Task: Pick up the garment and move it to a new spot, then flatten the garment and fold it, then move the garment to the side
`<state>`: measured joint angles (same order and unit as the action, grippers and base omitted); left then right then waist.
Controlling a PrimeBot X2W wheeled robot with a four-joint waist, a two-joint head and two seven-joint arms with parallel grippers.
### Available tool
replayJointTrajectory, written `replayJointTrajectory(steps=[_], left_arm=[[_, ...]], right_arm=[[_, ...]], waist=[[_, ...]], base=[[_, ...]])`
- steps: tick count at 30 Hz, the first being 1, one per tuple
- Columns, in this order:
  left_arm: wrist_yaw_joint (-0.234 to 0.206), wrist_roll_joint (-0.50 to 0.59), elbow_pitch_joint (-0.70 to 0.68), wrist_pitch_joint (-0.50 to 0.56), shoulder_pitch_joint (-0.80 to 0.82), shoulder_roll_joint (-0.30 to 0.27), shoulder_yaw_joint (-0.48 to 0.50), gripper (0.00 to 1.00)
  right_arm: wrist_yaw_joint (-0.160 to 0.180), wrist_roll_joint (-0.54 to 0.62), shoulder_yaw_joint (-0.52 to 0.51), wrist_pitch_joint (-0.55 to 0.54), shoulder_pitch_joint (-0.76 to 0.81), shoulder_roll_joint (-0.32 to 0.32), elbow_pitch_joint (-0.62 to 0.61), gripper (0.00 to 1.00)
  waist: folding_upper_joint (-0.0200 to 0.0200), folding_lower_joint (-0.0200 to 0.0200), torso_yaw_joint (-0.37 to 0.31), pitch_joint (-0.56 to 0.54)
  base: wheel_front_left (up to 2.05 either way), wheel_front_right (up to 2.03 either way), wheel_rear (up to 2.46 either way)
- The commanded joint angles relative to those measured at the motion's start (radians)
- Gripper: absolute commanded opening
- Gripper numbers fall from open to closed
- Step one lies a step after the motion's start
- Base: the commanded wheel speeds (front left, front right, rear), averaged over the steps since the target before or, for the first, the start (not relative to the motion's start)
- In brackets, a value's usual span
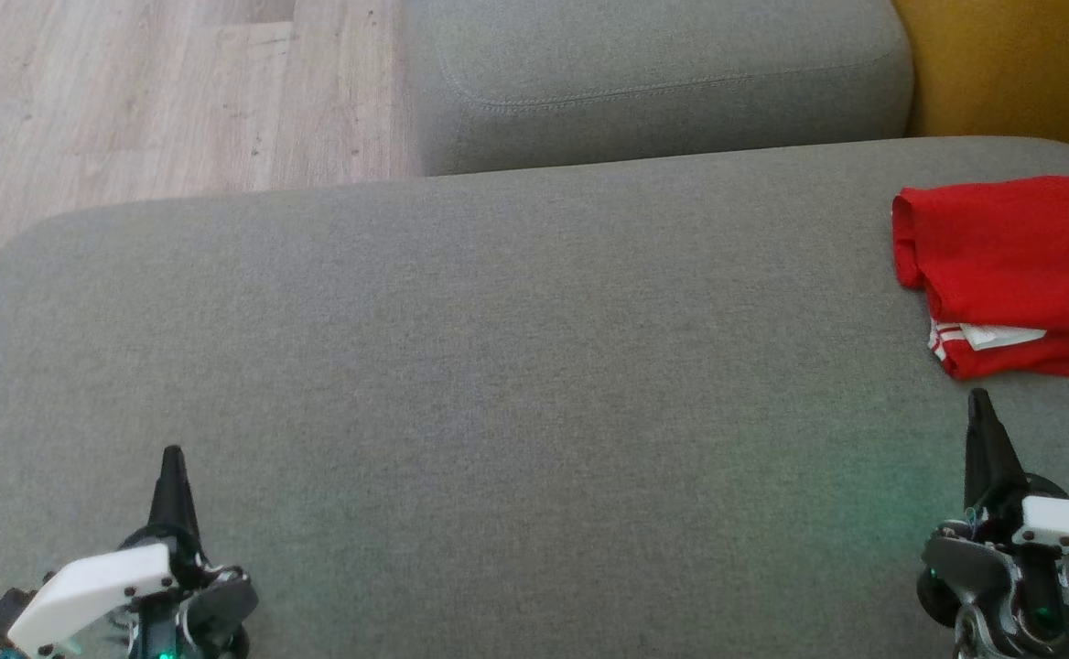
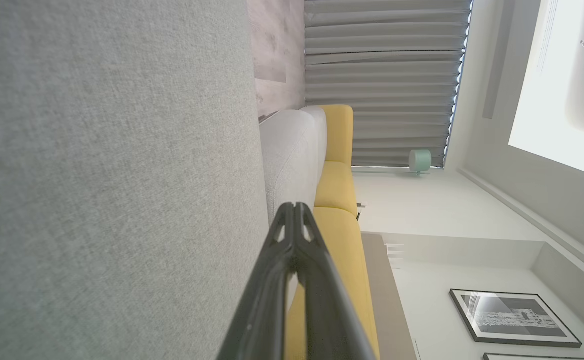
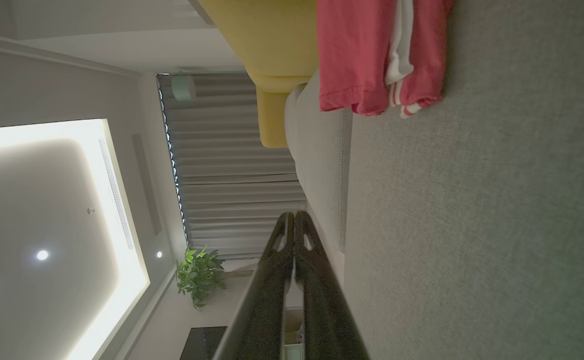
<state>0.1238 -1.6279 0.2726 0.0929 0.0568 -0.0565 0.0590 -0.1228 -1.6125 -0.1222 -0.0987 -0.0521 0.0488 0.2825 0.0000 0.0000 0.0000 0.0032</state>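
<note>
We counted one garment [image 1: 1015, 275]: a red top with white trim and dark lettering, folded into a compact stack. It lay at the far right of the big grey cushion [image 1: 498, 366], just ahead of the right gripper [image 1: 980, 403] but not touching it, and it ran off the right edge of the head view.

We counted two grippers. The left gripper [image 1: 173, 462] sat at the lower left over bare cushion, well apart from the garment. Both had their two dark fingers pressed together, and neither held anything.

There were two grey cushions. The large one lay under both grippers, and a second grey cushion [image 1: 663, 82] lay beyond it. Both were covered in a fine woven fabric. A yellow sofa section [image 1: 1010, 64] stood at the far right, and a pale wooden floor [image 1: 132, 91] showed at the upper left.

In the wrist views we saw one run of grey pleated curtains [image 2: 382, 75], one mint-green lamp [image 2: 420, 161], two framed pictures [image 2: 514, 317] on a white wall, one leafy plant [image 3: 199, 275] and three small ceiling lights [image 3: 42, 255].
</note>
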Motion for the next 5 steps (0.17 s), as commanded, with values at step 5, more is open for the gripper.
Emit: replayJointTrajectory(steps=[5], left_arm=[[0.007, 0.004, -0.028, 0.006, 0.05, -0.007, 0.036, 0.0]], right_arm=[[-0.008, -0.004, 0.018, -0.007, -0.055, 0.009, -0.038, 0.0]], waist=[[0.0, 0.0, 0.0, 0.0]], base=[[0.0, 0.0, 0.0]])
